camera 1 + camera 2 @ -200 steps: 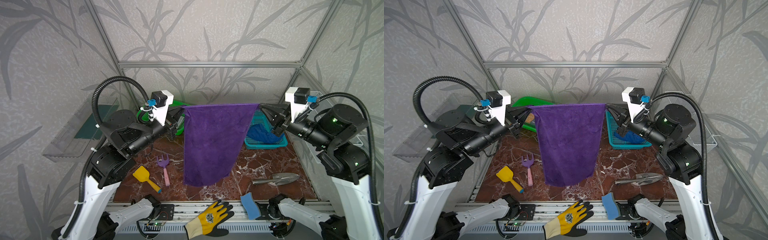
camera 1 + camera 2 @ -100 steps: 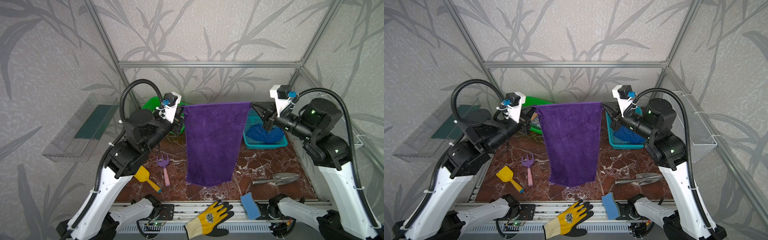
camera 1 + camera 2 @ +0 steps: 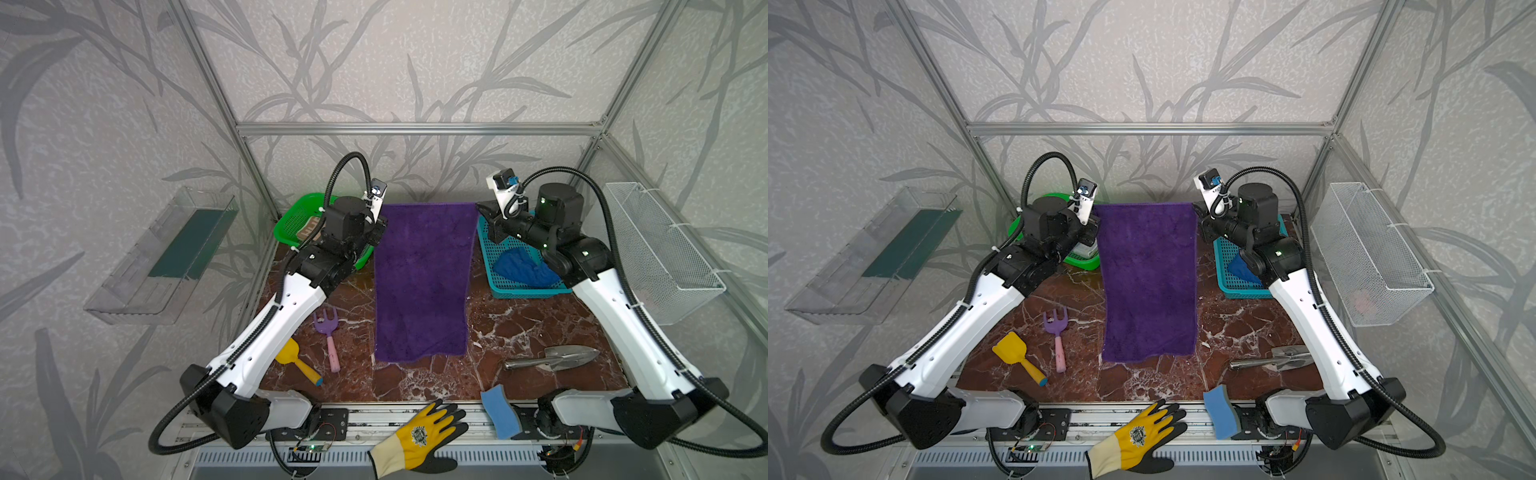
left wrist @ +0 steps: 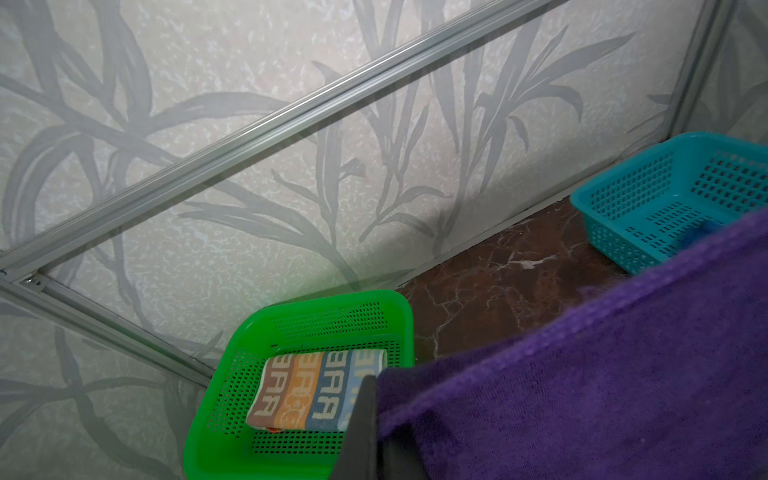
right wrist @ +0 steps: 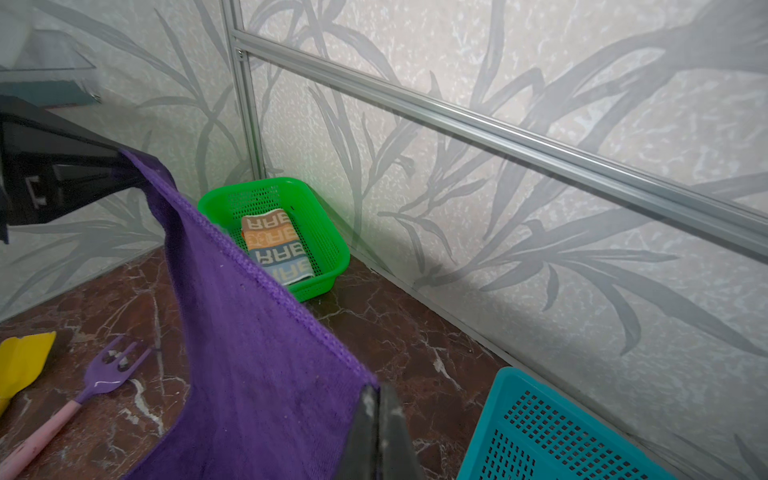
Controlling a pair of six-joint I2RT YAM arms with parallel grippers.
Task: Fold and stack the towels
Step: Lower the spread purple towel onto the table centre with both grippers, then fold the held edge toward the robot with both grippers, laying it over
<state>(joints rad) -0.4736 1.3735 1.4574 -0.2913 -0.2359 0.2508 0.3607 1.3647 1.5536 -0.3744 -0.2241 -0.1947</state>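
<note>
Purple towel [image 3: 422, 282] between both outstretched pincers [image 3: 380, 224] [image 3: 481, 207]

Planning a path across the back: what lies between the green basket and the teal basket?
The purple towel spans that stretch, its top corners pinched by the left gripper and right gripper; both top views show it.

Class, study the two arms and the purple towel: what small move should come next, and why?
Probably lower both held corners onto the table. The left gripper and right gripper each pinch a far corner of the purple towel, raised, while its near end lies flat there; laying the rest down readies the fold.
</note>
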